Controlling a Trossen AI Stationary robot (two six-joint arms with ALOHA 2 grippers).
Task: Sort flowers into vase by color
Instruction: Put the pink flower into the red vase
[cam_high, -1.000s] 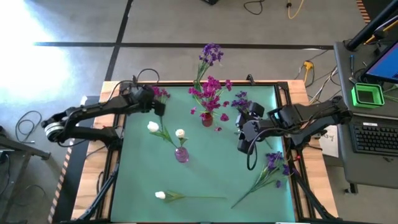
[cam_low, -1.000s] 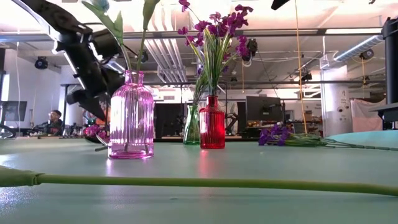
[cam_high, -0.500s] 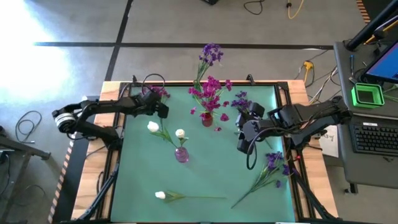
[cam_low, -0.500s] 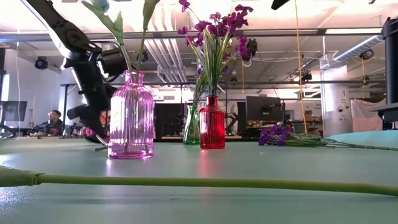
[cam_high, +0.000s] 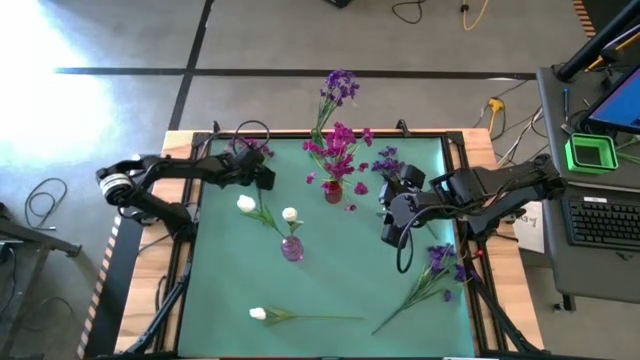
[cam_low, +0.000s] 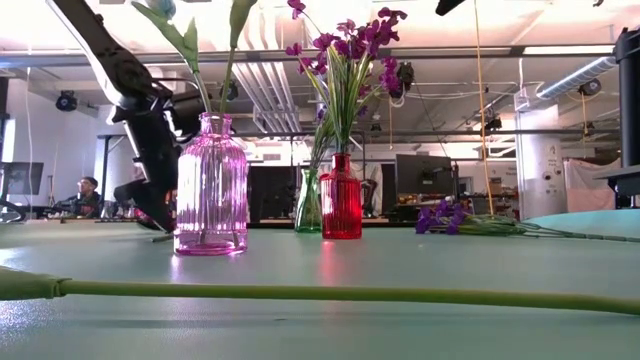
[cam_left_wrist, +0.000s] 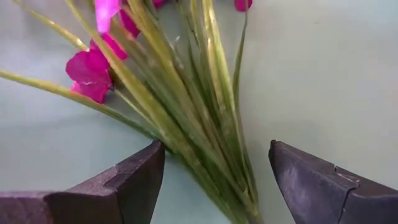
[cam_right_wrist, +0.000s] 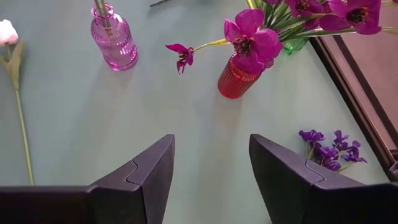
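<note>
A magenta flower lies on the green mat at the far left corner. Its bundle of green stems runs between the fingers of my open left gripper, which hangs just over it without touching. A pink glass vase holds white flowers, and a red vase holds magenta ones. A green vase behind it holds a purple flower. A white flower lies near the front edge. My right gripper hangs open and empty, high over the mat's right half.
Purple flowers lie on the mat at the right, and another purple sprig lies near the far right corner. The white flower's long stem stretches across the front. A desk with a keyboard stands right of the table.
My left gripper has come down toward the magenta flower at the far left corner and has shifted a little toward the table's right. It has stayed open.
</note>
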